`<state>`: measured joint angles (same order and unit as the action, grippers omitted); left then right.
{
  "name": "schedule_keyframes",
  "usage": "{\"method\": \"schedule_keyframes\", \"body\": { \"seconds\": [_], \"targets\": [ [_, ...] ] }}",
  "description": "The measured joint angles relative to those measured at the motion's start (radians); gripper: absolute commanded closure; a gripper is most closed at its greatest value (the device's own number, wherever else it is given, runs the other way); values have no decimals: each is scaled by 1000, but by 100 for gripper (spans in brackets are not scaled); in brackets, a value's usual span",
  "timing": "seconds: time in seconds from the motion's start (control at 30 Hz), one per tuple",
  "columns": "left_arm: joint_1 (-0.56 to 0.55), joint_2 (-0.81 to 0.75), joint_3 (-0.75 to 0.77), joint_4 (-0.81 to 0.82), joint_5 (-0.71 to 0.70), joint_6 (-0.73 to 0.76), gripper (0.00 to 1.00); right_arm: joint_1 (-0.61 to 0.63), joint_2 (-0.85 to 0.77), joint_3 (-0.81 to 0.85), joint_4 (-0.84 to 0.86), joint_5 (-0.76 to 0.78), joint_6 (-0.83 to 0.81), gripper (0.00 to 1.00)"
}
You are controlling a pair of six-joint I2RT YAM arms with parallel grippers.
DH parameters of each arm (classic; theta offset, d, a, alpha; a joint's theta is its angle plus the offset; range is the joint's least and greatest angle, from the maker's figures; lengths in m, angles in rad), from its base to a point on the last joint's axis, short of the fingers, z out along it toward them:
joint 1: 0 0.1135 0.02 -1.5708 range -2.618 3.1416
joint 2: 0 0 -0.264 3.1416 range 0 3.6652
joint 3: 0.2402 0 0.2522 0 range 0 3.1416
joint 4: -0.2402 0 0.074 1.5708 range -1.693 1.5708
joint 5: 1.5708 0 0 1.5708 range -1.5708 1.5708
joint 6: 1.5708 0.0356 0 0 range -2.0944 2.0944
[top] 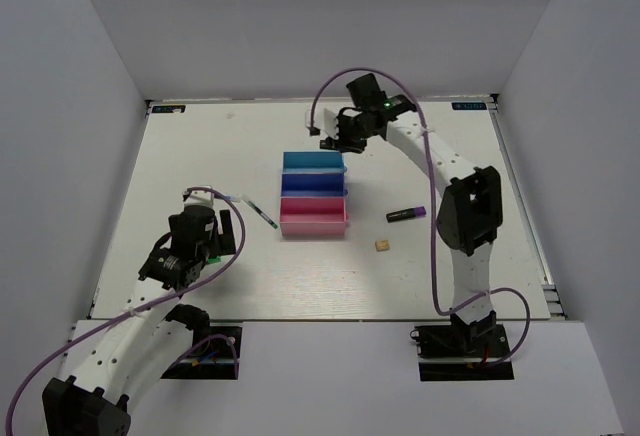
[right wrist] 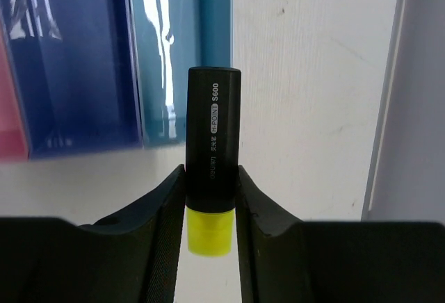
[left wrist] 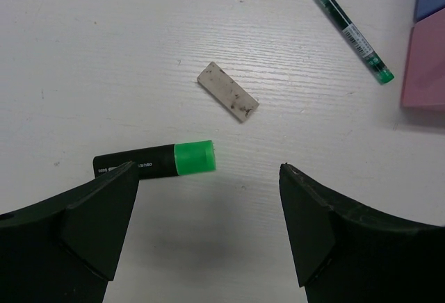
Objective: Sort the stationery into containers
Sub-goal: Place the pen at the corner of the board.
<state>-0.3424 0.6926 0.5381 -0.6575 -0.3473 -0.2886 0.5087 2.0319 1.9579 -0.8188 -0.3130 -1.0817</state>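
Three joined trays sit mid-table: teal [top: 313, 160], blue [top: 313, 183], pink [top: 313, 216]. My right gripper [top: 335, 139] hovers at the teal tray's far edge. In the right wrist view it [right wrist: 212, 178] is shut on the black marker with the yellow cap [right wrist: 213, 129], beside the teal tray [right wrist: 174, 60]. My left gripper [top: 185, 256] is open and empty [left wrist: 208, 169] above the table. A black marker with a green cap [left wrist: 156, 160] lies by its left fingertip. The thin pen [left wrist: 345, 25] lies left of the pink tray [left wrist: 425, 67]. The purple-capped marker [top: 407, 215] and the tan cube [top: 382, 245] lie right of the trays.
A smudged grey-white eraser [left wrist: 227, 92] lies between the green-capped marker and the pen. The blue tray [right wrist: 69, 60] and a strip of the pink tray [right wrist: 10, 108] show left of the held marker. White walls enclose the table on three sides.
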Motion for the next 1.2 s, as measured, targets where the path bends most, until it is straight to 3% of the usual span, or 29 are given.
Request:
{"method": "schedule_keyframes", "body": {
  "seconds": [0.23, 0.47, 0.5, 0.57, 0.6, 0.73, 0.93, 1.0, 1.03, 1.07, 1.1, 1.2],
  "targets": [
    [0, 1, 0, -4, -14, 3, 8, 112, 122, -4, 151, 75, 0, 100],
    [0, 5, 0, -5, -14, 4, 8, 131, 185, -6, 229, 126, -3, 99],
    [0, 5, 0, -5, -14, 4, 8, 132, 185, -9, 239, 132, -4, 86],
    [0, 5, 0, -5, -14, 4, 8, 131, 185, -11, 256, 145, -7, 72],
    [0, 5, 0, -5, -14, 4, 8, 131, 185, -13, 265, 151, -7, 60],
    [0, 6, 0, -5, -14, 4, 8, 135, 185, -26, 277, 156, -5, 50],
    [0, 19, 0, -5, -14, 4, 9, 136, 185, -47, 276, 154, 3, 51],
    [0, 23, 0, -5, -14, 4, 17, 137, 183, -51, 276, 154, 14, 62],
    [0, 27, 0, -4, -14, 4, 22, 137, 181, -55, 277, 153, 26, 84],
    [0, 32, 0, -4, -14, 5, 31, 137, 175, -59, 277, 152, 37, 93],
    [5, 39, 0, -3, -12, 4, 54, 137, 166, -66, 275, 150, 62, 100],
    [39, 75, 2, 2, 9, -4, 96, 131, 84, -129, 269, 129, 132, 100]
  ]
}}
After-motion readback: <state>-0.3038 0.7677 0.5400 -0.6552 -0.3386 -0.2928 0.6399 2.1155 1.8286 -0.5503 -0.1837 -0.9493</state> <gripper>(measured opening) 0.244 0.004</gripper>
